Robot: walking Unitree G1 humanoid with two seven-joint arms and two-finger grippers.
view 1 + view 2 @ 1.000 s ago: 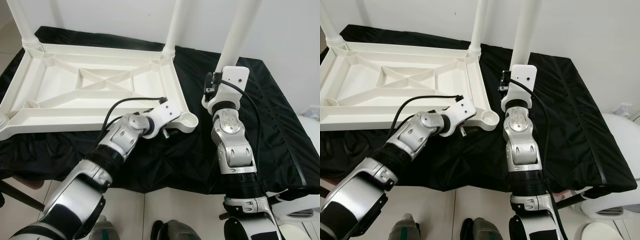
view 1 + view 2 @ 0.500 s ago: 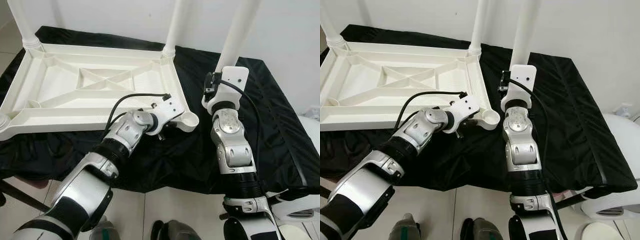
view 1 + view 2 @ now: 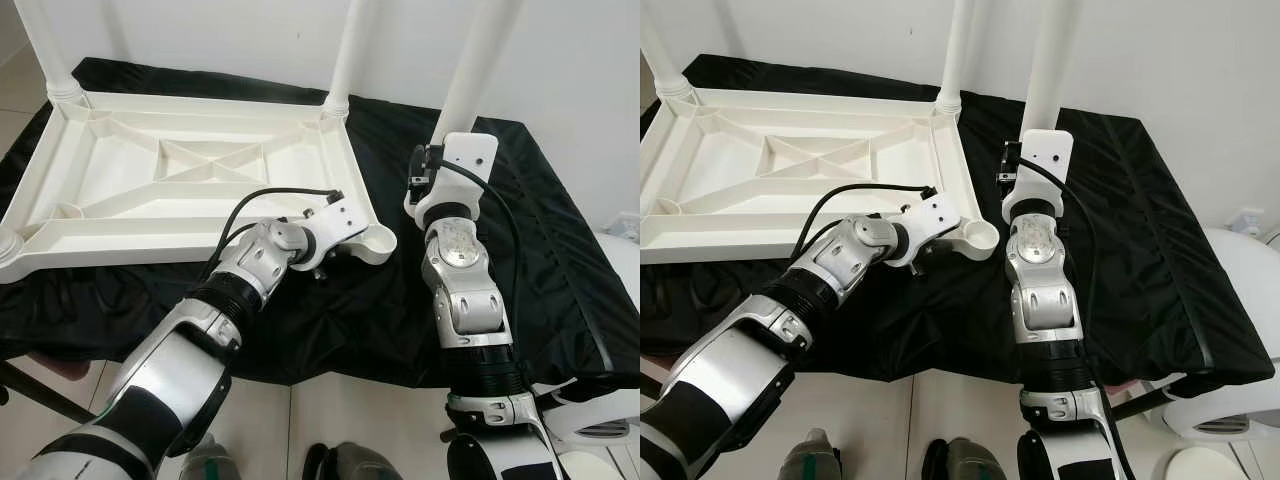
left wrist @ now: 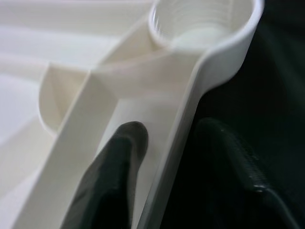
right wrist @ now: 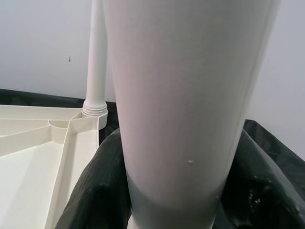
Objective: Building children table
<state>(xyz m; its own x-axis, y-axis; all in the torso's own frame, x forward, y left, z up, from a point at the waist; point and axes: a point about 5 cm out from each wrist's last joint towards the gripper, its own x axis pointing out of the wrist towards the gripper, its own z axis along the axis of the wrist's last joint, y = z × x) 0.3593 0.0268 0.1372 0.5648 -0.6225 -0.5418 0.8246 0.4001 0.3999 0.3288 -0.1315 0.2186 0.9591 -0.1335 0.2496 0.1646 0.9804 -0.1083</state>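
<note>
The left pincer (image 4: 162, 157) gripped the near rim of the upturned white tabletop (image 3: 190, 185), 1 finger (image 4: 114, 171) inside the rim and 1 outside, just short of the empty corner socket (image 3: 378, 240). That socket lay to the left of the right pincer (image 3: 432, 185), close beside it.

The right pincer was clenched on the loose table leg (image 3: 478, 70), held upright with its long axis near vertical and its lower end over the black cloth (image 3: 520, 260) of the bench.

Judged from this, the leg needed to travel left and down into the socket. 2 fitted legs (image 3: 345, 60) stood at the far corners.
</note>
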